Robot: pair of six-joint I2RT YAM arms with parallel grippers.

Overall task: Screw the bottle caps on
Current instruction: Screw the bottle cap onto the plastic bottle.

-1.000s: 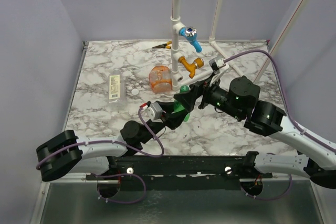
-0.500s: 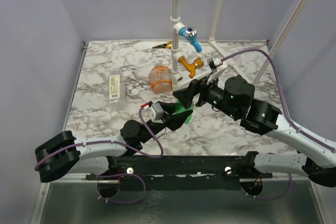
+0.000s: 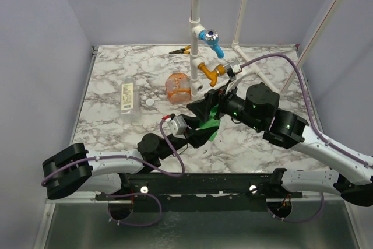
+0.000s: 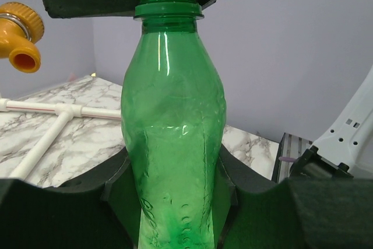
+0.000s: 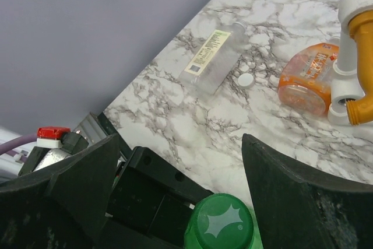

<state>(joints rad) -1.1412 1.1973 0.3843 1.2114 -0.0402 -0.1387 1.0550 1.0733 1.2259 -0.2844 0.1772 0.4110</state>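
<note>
Marbled table (image 3: pixel 116 68); left jaws tight on green bottle (image 4: pixel 175 144), right jaws wide around its cap (image 5: pixel 220 223).

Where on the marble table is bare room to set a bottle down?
Bare marble tabletop: the far left corner, between the clear pale-labelled plastic bottle and the yellow-and-black pliers; also the near left, in front of that bottle. Crowded: the middle, with round white cap, translucent orange bottle, white pipe frame and slim green bottle.
</note>
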